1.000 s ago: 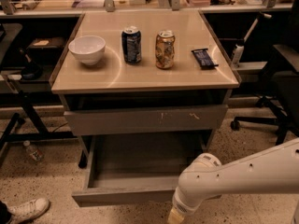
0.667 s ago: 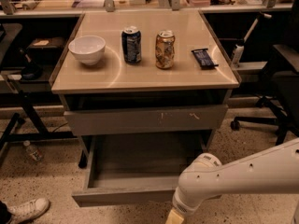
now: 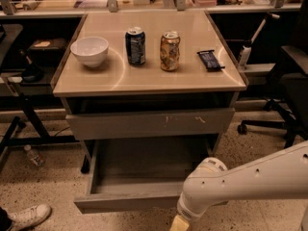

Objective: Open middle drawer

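Change: No movement was noted against the earlier views; the arm and the drawer stood where they had been.
End effector: The end effector [image 3: 179, 224] sat at the bottom edge of the view, under the wrist of the white arm [image 3: 250, 179], and was largely cut off. Whether it was released or clenched could not be told.
Arm: It entered from the right and crossed in front of the drawer's front right corner.
Middle drawer: The middle drawer [image 3: 144, 170] stood pulled well out beneath the scratched upper drawer front [image 3: 149, 123], with its grey inside exposed.
Relation: Its front edge lay just beside the end effector, to the left in view; contact could not be confirmed.
Step in hand: The opening was judged complete. Any further pull should run straight out and level, so the right corner does not skew.
Table: The table [image 3: 149, 78] carried a bowl [image 3: 90, 50], a blue can [image 3: 135, 45], a gold can [image 3: 170, 51] and a dark snack bar [image 3: 210, 60], all well apart from the work.
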Robot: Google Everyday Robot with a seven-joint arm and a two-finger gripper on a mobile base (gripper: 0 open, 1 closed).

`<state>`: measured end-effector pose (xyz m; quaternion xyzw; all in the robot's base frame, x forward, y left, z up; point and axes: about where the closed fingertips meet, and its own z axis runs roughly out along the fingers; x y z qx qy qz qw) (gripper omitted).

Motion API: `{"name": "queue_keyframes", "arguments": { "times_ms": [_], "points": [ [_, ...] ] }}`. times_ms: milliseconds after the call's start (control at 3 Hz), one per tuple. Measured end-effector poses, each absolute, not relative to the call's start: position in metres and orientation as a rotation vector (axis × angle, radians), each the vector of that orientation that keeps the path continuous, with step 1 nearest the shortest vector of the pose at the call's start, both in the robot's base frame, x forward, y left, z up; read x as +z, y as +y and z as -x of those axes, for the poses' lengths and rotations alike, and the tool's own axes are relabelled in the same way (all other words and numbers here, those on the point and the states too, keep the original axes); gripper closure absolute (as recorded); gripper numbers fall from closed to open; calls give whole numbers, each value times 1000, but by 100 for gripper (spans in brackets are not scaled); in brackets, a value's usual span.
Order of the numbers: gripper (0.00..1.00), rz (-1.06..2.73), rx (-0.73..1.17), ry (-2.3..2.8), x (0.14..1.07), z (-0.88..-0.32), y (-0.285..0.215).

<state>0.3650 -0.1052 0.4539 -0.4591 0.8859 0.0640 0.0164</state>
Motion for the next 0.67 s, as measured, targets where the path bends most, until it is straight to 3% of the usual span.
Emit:
{"name": "queue_keyframes", "arguments": {
  "times_ms": [667],
  "points": [
    [0,1530,251,2691,432,-403,-83]
  ]
}}
